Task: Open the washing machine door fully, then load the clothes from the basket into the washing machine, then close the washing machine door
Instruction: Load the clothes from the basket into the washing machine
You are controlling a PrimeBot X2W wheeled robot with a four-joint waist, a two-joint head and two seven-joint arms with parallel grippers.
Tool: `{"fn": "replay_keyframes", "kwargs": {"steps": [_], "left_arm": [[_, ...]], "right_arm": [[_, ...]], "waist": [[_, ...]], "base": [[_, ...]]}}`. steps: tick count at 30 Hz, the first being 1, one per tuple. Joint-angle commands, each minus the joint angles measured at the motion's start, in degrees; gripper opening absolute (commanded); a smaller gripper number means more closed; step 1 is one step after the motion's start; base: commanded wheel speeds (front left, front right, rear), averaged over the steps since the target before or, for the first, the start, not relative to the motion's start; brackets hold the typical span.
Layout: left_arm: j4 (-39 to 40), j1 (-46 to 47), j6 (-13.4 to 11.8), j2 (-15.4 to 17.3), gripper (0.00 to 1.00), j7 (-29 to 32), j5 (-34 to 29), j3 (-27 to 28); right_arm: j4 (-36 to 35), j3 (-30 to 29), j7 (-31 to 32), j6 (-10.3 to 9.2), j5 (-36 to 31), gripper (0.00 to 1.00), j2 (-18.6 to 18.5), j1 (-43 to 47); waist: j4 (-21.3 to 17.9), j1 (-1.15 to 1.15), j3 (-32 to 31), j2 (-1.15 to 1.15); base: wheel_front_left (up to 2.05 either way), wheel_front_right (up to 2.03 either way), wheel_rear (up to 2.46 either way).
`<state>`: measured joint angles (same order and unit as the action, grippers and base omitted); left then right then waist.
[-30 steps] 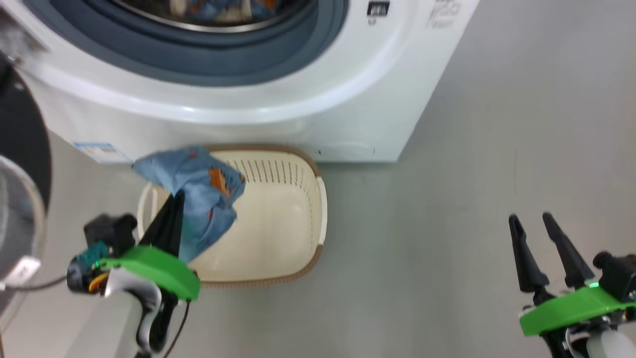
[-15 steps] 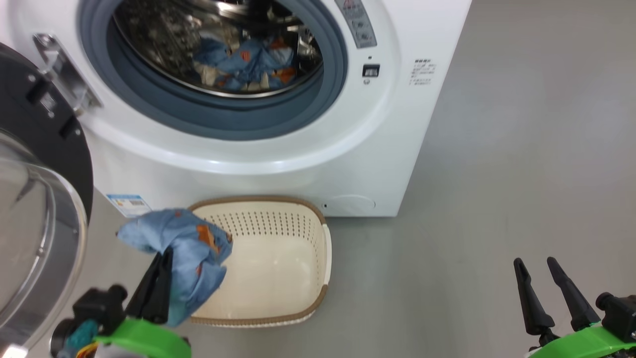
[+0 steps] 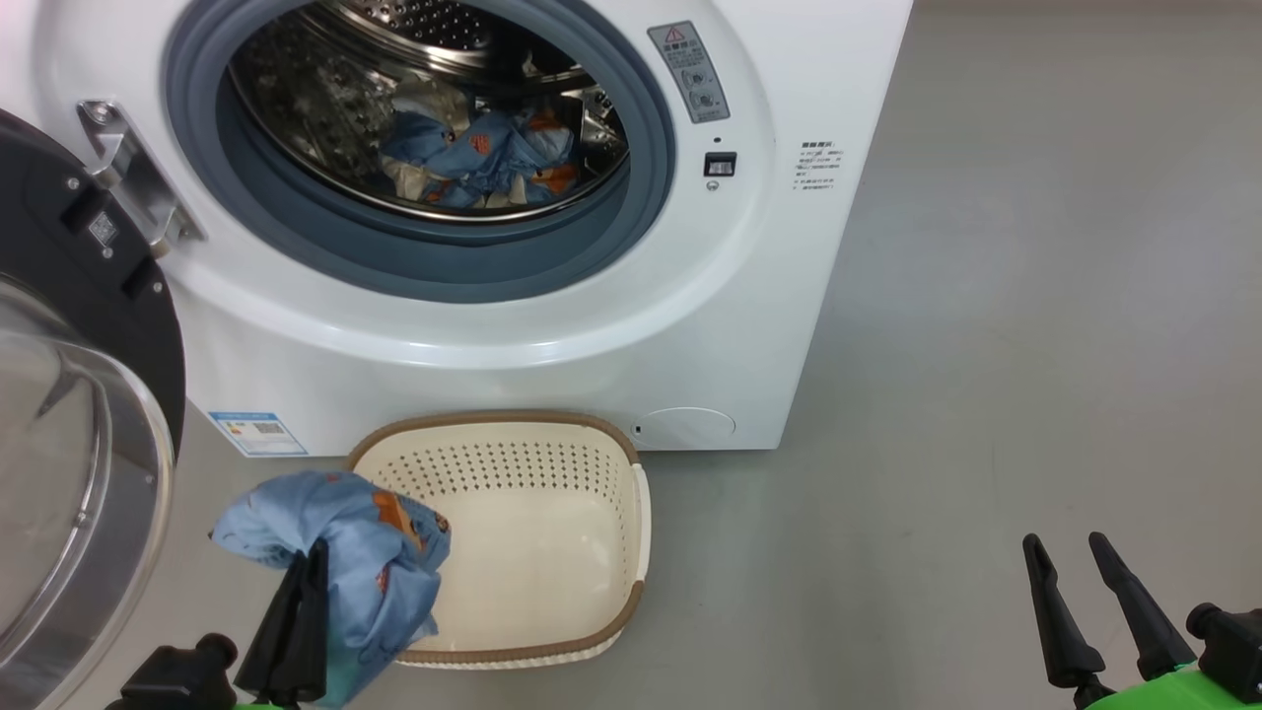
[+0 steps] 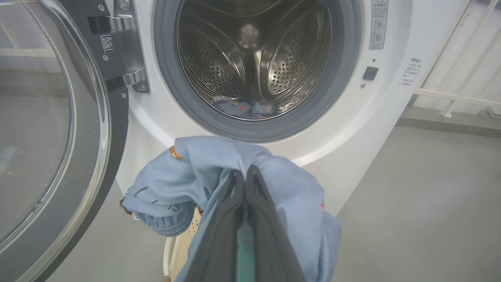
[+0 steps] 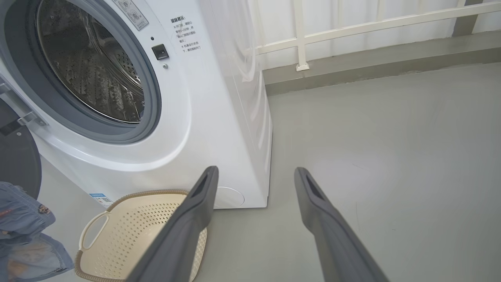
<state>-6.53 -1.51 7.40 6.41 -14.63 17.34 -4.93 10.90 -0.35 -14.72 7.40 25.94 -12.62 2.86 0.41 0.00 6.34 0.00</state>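
Observation:
My left gripper [image 3: 317, 545] [image 4: 246, 169] is shut on a light blue garment of the clothes [image 3: 350, 562] [image 4: 203, 172], held above the left edge of the basket [image 3: 631, 513] [image 5: 98, 223], whose inside looks bare. More blue and cream clothes [image 3: 473, 158] [image 4: 244, 109] lie in the steel drum of the washing machine [image 3: 690, 325] [image 4: 164, 117] [image 5: 219, 129]. The washing machine door [image 3: 108, 335] [image 4: 58, 129] stands swung open at the left. My right gripper [image 3: 1065, 540] [image 5: 254, 172] hangs open over bare floor at the lower right.
Grey floor [image 3: 1035, 345] stretches to the right of the machine. A white railing [image 5: 352, 31] and a low kerb run along the back wall. The open door's glass bowl sits close to my left arm.
The head camera has tilted up, so the drum and the clothes inside it now show in full. My left gripper keeps its hold on the blue garment. The right gripper stays open.

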Motion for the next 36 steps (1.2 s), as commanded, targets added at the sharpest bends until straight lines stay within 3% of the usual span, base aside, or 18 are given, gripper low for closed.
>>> {"fn": "replay_keyframes", "kwargs": {"steps": [1,18,27,36], "left_arm": [[2.0,0.5,0.1,0.5,0.00,-0.4,-0.9,2.4],[2.3,9.6,0.1,-0.2,0.00,-0.4,-0.1,2.2],[0.7,24.7,0.1,1.4,0.00,-0.4,-0.7,0.6],[-5.8,42.7,0.1,3.8,0.00,-0.4,-1.6,0.2]], "right_arm": [[-1.5,1.0,-0.3,0.09,0.7,1.00,-0.8,0.0],[-2.5,1.4,-0.3,0.09,0.7,1.00,-0.3,-4.2],[-3.4,1.9,-0.3,0.09,0.6,1.00,0.6,-9.8],[-4.2,3.1,-0.3,0.09,0.6,1.00,1.5,-15.0]], "waist": [[-0.1,0.00,0.3,0.00],[-0.8,0.00,7.9,0.00],[-2.5,0.00,16.4,0.00],[-4.8,0.00,23.1,0.00]], "base": [[0.00,0.00,0.00],[0.00,0.00,0.00],[0.00,0.00,0.00],[0.00,0.00,0.00]]}}
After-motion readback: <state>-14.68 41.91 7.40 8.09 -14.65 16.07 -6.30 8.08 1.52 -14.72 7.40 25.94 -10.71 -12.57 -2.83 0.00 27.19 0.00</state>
